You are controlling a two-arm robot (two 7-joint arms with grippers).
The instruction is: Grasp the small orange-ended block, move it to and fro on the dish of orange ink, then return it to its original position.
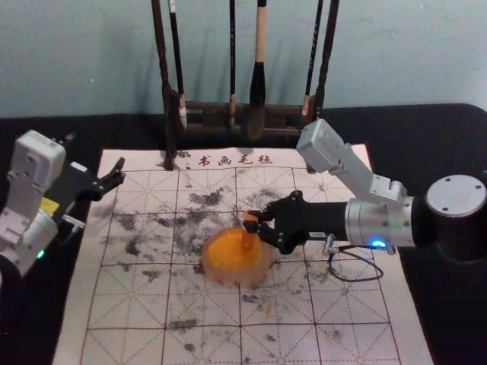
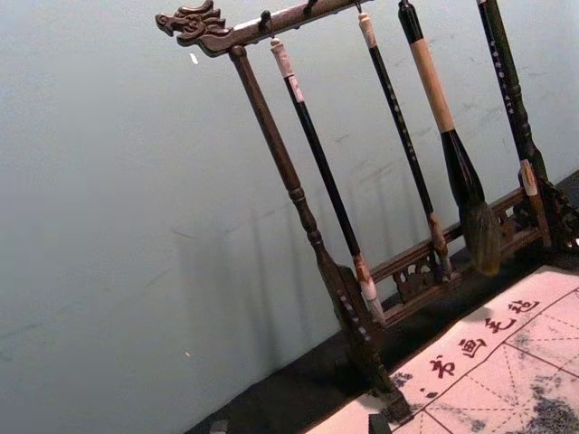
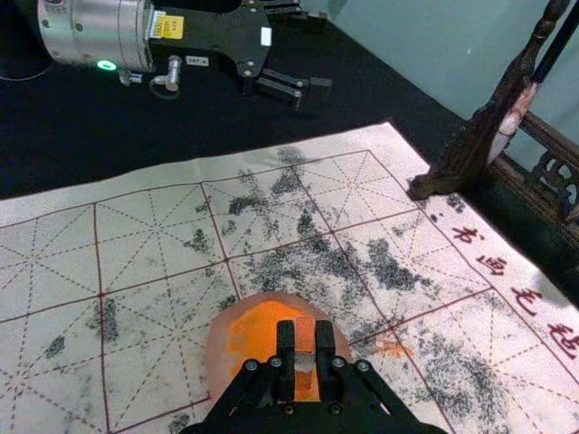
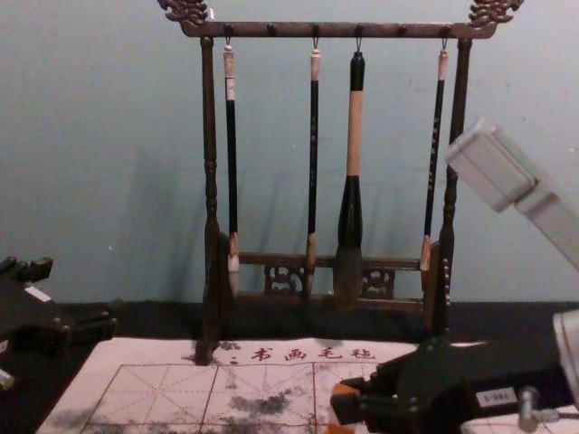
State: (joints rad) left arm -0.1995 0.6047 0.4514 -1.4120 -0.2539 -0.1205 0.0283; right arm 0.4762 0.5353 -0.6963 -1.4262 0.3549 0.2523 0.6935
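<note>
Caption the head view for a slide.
The right gripper holds the orange-ended block at the dish of orange ink, before a rack of hanging brushes.

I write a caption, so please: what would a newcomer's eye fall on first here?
Probably the dish of orange ink, bright on the pale gridded mat, with the right gripper holding the orange-ended block over it. Next, the dark stand of hanging brushes behind the mat. The left gripper hangs at the left.

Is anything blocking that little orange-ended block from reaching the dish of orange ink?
Nothing visible stands between them: the right gripper holds the block right at the dish.
</note>
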